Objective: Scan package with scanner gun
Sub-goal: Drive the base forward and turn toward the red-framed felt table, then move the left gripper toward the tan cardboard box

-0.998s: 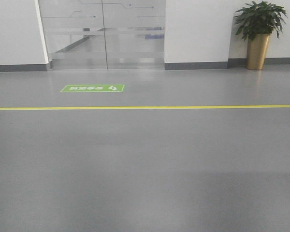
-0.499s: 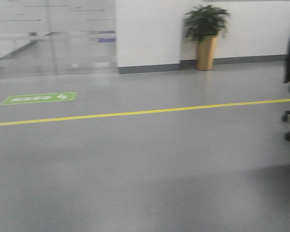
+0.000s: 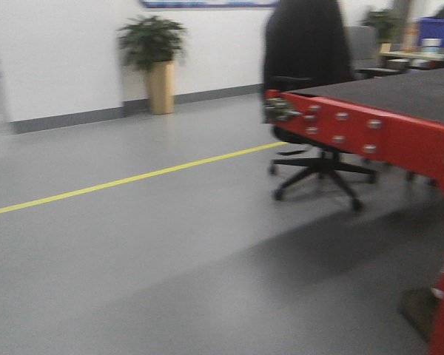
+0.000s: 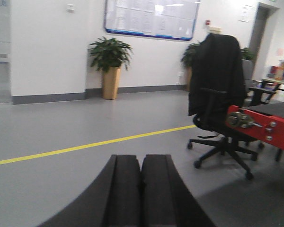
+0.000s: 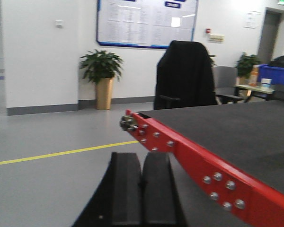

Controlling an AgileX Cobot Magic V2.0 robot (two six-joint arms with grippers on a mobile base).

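Red-framed table (image 5: 199, 165) ahead: approach step. Left gripper (image 4: 141, 163), right gripper (image 5: 142, 160): fingers pressed together, empty. Next, I must find scanner and package, only the package's edge in view.

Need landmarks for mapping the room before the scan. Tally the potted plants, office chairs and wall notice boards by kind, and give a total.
Potted plants: 3
Office chairs, one black and one grey: 2
Notice board: 1
Total: 6
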